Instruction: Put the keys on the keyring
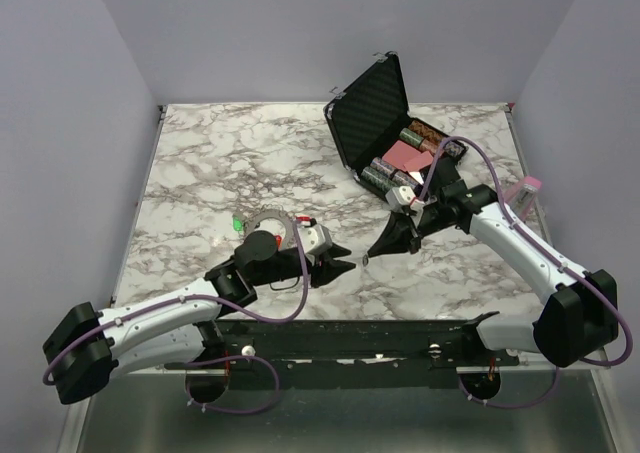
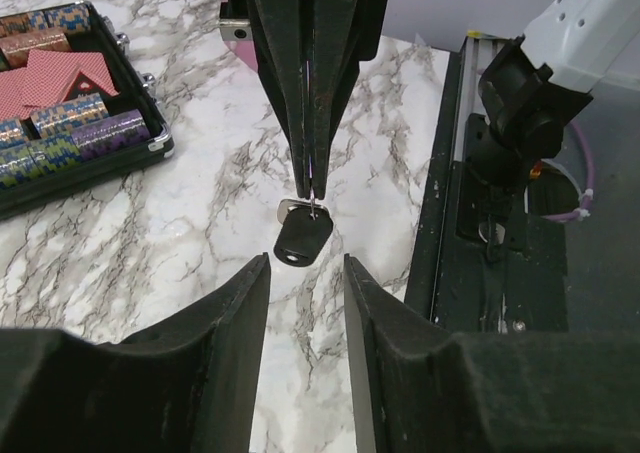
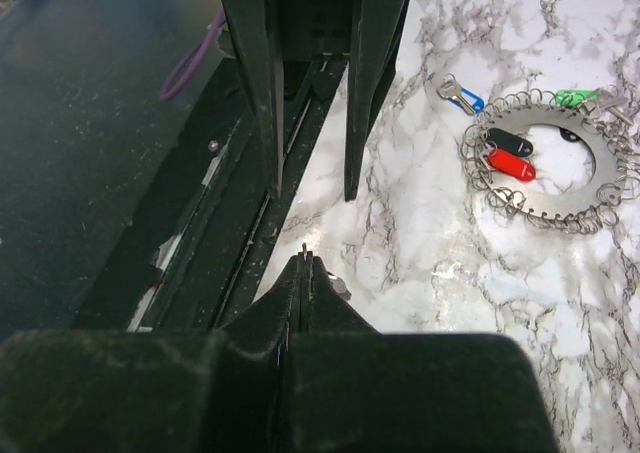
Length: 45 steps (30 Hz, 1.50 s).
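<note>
- The right gripper (image 2: 311, 198) is pressing its fingers flat together on the silver end of a black-headed key (image 2: 303, 239). The key is hanging below its tips, clear of the marble table (image 2: 150, 263).
- Held by that thin end, the key is showing its black head and the hole in it to the other arm. This looks like an offer for a handover or a shared grip.
- The left gripper (image 2: 306, 263) is facing the right one tip to tip. Its fingers are standing partly spread, with a plain gap between them.
- The key is hanging just ahead of that gap, in line with it and not yet inside. The left fingers are touching nothing and holding nothing.
- The keyring (image 3: 598, 178) is lying flat on the table beside the left gripper's wrist, behind its fingertips and well apart from the right gripper's tips. It appears as a flat grey ring fringed with small wire loops.
- A red-tagged key (image 3: 510, 166) and a black-tagged key (image 3: 509, 142) are resting at the ring's inner edge. A blue-tagged key (image 3: 462, 99) and a green piece (image 3: 573, 96) are sitting at its outer edge. Whether any of them is threaded on, I cannot tell.
- The open black case (image 1: 372, 108) is standing behind the right gripper, out of the working gap.
- With the key in the air and the ring flat on the table, the threading itself is probably not yet begun.
</note>
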Each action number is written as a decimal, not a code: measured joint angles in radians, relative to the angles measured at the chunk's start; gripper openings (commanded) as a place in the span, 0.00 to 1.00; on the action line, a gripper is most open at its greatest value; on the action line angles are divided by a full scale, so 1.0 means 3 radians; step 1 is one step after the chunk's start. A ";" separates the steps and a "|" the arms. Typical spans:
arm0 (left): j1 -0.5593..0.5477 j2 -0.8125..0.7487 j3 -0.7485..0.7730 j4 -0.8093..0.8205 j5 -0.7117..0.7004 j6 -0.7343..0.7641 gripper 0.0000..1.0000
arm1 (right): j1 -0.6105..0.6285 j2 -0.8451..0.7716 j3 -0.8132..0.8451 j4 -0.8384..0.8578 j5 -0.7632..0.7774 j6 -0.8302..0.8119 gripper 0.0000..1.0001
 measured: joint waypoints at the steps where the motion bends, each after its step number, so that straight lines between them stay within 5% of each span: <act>1: -0.0028 0.0042 0.0001 0.0013 -0.0032 0.0020 0.40 | 0.0000 0.0000 -0.0005 -0.0029 -0.0011 -0.0072 0.01; 15: -0.0235 0.0314 0.0010 0.0230 -0.0253 0.0114 0.35 | 0.0000 0.0009 -0.0092 -0.0334 -0.0066 -0.0669 0.01; 45: -0.0294 0.0575 0.0088 0.0342 -0.0225 0.0004 0.27 | 0.0000 0.0038 -0.0117 -0.0298 -0.0075 -0.0596 0.01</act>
